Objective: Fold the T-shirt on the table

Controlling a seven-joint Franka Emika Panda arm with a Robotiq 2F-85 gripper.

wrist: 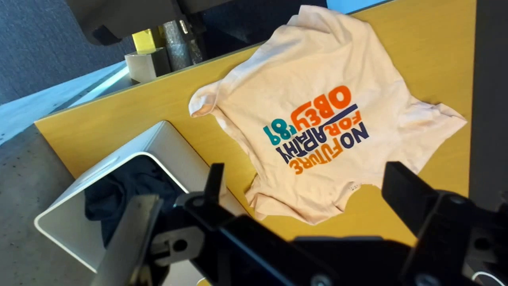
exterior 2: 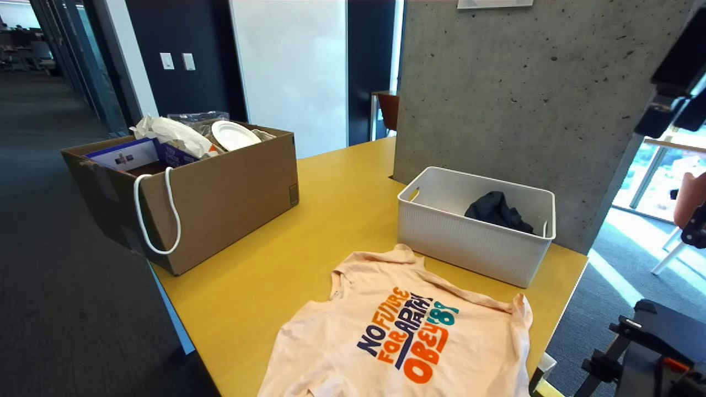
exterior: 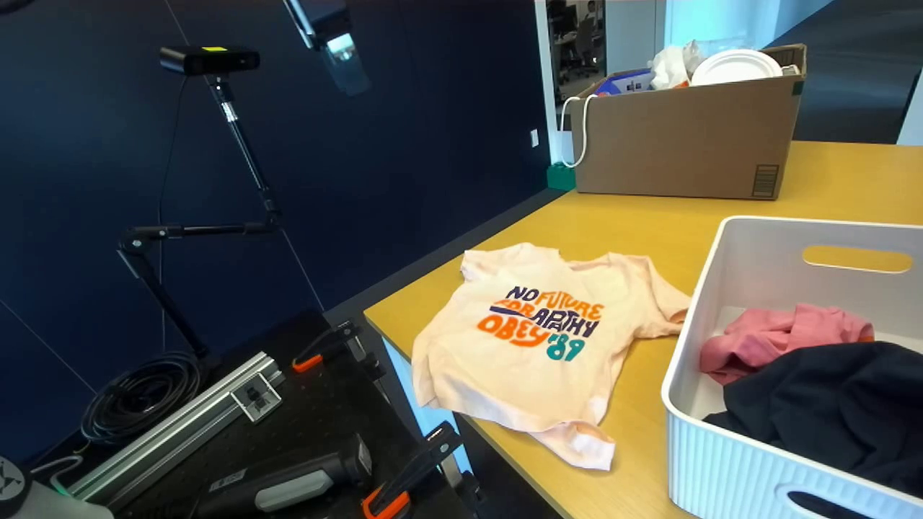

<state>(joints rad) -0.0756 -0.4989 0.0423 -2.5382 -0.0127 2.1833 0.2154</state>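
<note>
The T-shirt, pale peach with an orange, green and dark lettered print, lies spread out, print up, on the yellow table. Its hem hangs a little past the table's edge, and one bottom corner is turned over. The sleeve beside the basket looks crumpled in the wrist view, where the T-shirt appears with its neckline toward me. My gripper is open wide above the table, its black fingers apart and nothing held between them. In an exterior view the near part of the T-shirt is cut off by the frame.
Close by the sleeve stands a white basket, with a pink garment and a black garment inside. A filled cardboard box sits farther along the table. A concrete pillar rises behind the basket.
</note>
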